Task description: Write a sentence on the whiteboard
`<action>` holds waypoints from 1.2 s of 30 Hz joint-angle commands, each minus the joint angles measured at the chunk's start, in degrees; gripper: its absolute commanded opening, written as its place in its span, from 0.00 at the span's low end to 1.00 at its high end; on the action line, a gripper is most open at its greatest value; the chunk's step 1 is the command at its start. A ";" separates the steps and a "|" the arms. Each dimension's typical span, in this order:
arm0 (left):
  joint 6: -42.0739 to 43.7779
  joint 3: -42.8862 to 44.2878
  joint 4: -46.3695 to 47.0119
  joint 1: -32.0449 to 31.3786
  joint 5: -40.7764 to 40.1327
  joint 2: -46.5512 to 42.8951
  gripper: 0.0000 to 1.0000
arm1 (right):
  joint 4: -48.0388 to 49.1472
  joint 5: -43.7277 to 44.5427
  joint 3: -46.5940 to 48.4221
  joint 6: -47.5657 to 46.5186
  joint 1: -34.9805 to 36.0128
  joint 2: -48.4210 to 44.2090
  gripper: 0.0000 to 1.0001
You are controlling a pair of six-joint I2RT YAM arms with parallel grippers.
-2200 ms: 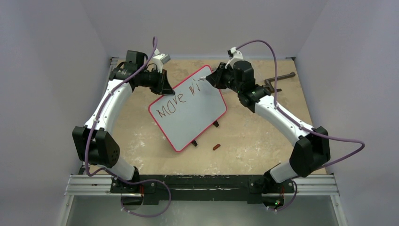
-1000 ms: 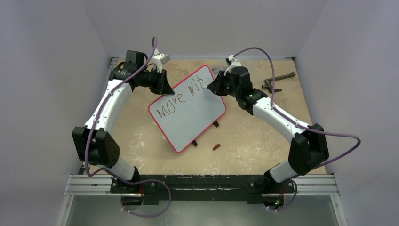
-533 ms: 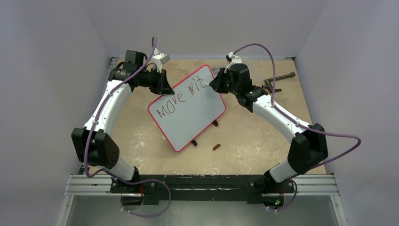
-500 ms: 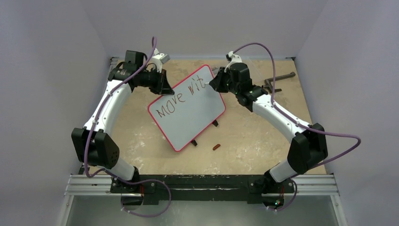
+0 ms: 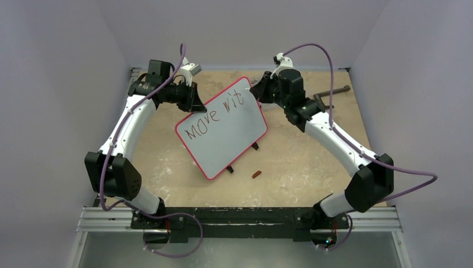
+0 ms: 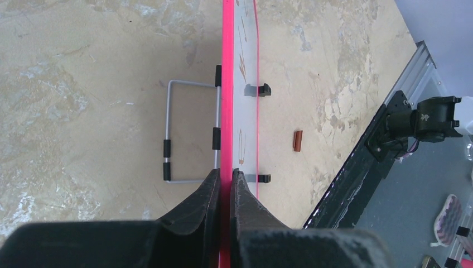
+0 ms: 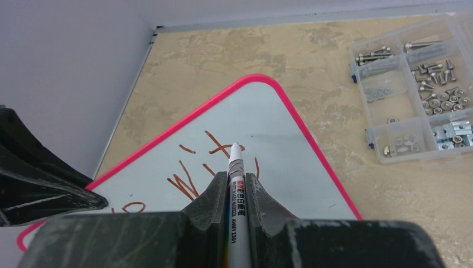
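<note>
Top view looks down from the mottled beige counter's point(image 5: 290, 167) near edge; both close wrist views seemingly share the red-rimmed white board point(image 5: 228, 134).

Even, soft overhead light, no glare; short faint shadows on desk point(image 5: 290, 162); wrist views sharp, near fingers point(image 7: 215, 195) dark and slightly blurred.

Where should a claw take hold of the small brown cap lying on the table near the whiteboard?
Pinch the small brown cap across its short width, coming straight down from above. It lies flat on its side on the table, apart from the whiteboard and its feet, so there is probably room along both long sides.
</note>
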 commanded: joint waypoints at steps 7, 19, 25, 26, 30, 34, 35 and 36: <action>2.64 0.25 3.73 0.18 -1.15 -2.74 0.00 | 2.56 0.10 5.84 -0.16 -0.09 1.57 0.00; 2.58 0.27 3.82 0.18 -1.10 -2.76 0.00 | 2.13 0.92 7.60 0.16 -0.17 5.49 0.00; 2.48 0.29 3.82 0.20 -1.02 -2.77 0.00 | 2.51 0.87 4.76 0.12 -0.17 4.70 0.00; 2.48 0.27 3.85 0.21 -1.06 -2.77 0.00 | 2.62 0.92 4.18 0.16 -0.11 4.51 0.00; 2.51 0.27 3.89 0.20 -1.02 -2.91 0.00 | 2.73 0.75 1.38 0.25 -0.09 3.51 0.00; 2.52 0.23 3.89 0.20 -1.01 -2.86 0.00 | 2.54 0.37 -1.47 0.65 -0.16 2.57 0.00; 2.52 0.27 3.94 0.18 -1.02 -2.94 0.00 | 2.64 0.30 -2.20 0.84 -0.10 2.27 0.00; 2.48 0.23 3.91 0.20 -1.06 -3.02 0.00 | 2.65 0.26 -2.92 0.93 -0.09 1.93 0.00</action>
